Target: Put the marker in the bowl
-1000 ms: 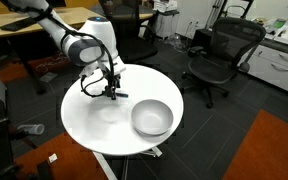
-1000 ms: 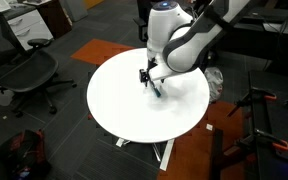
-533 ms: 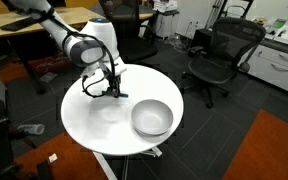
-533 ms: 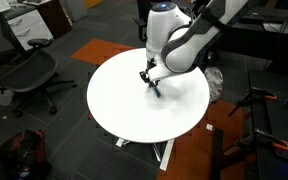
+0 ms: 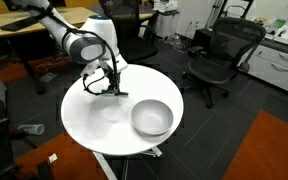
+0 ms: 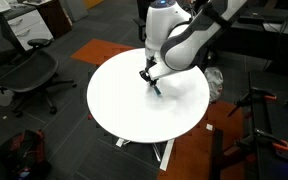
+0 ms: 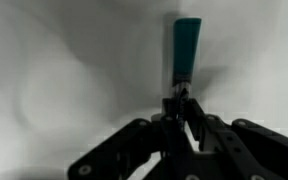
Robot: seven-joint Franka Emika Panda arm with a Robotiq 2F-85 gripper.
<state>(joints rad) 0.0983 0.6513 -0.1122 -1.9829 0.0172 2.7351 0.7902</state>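
Observation:
The marker [image 7: 185, 50] is a thin dark stick with a teal-blue end; in the wrist view that end sticks out past my fingertips over the white table. My gripper [image 7: 180, 108] is shut on the marker's middle. In both exterior views the gripper [image 5: 114, 90] [image 6: 150, 82] is down at the tabletop, at the far side of the round white table [image 5: 94, 115], with the marker [image 5: 121, 94] showing as a short dark stick at its tip. The light grey bowl [image 5: 152, 118] stands upright near the table's front right, well apart from the gripper. The bowl is hidden in the exterior view taken from behind the arm.
Black office chairs [image 5: 219, 55] [image 6: 24, 70] stand around the table. A desk [image 5: 34, 30] is behind the arm. The white arm body [image 6: 179, 40] leans over the table's far edge. Orange floor patches [image 5: 269, 150] lie beside the table.
The jaws have closed on the marker's middle. The arm has stayed almost in place at the tabletop.

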